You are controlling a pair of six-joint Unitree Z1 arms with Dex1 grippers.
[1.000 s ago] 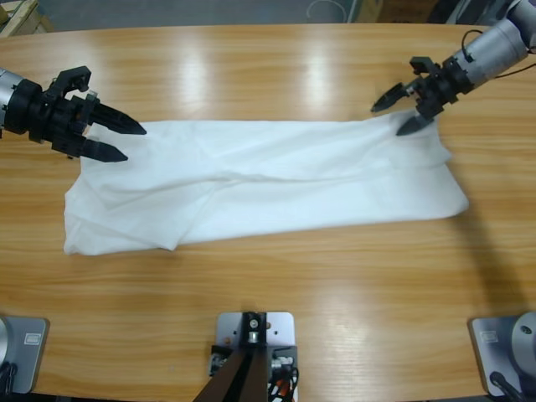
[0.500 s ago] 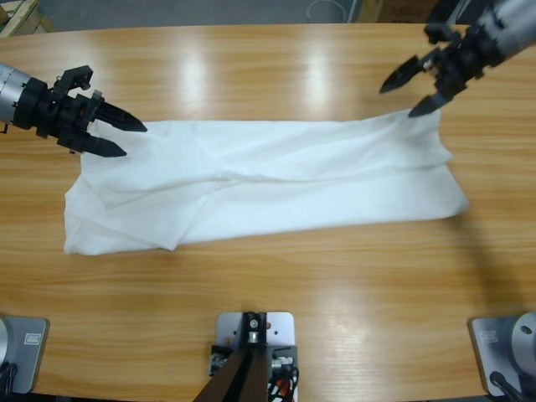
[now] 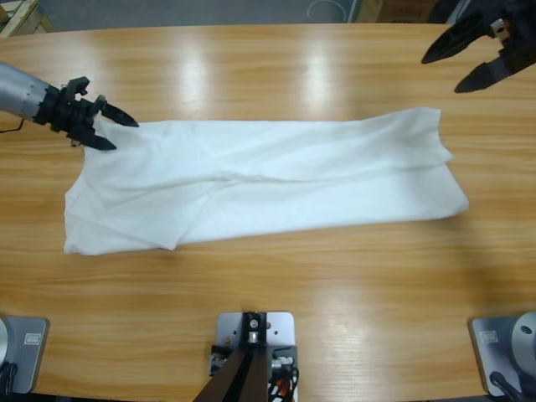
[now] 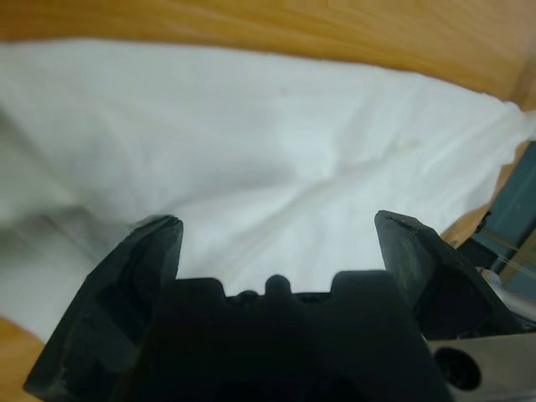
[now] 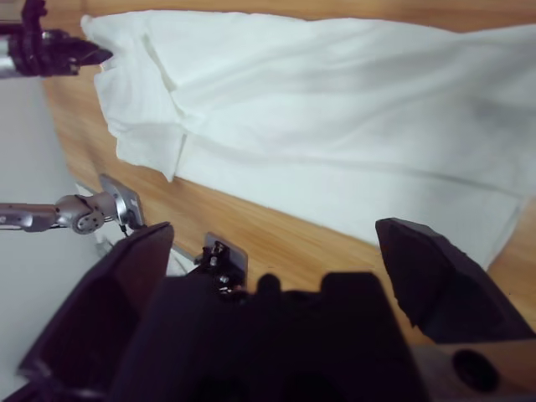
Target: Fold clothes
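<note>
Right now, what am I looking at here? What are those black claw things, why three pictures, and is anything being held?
These are two robot arms at a long wooden table. Each ends in a black two-jawed pincer. One picture looks down from above; the other two come from small cameras on each wrist, looking out along that arm's own jaws. On the table lies a white T-shirt, folded into a long band. The left pincer is at the shirt's left upper corner, jaws open. The right pincer hangs over bare wood at the top right, jaws open, clear of the cloth. Neither one holds anything.
</note>
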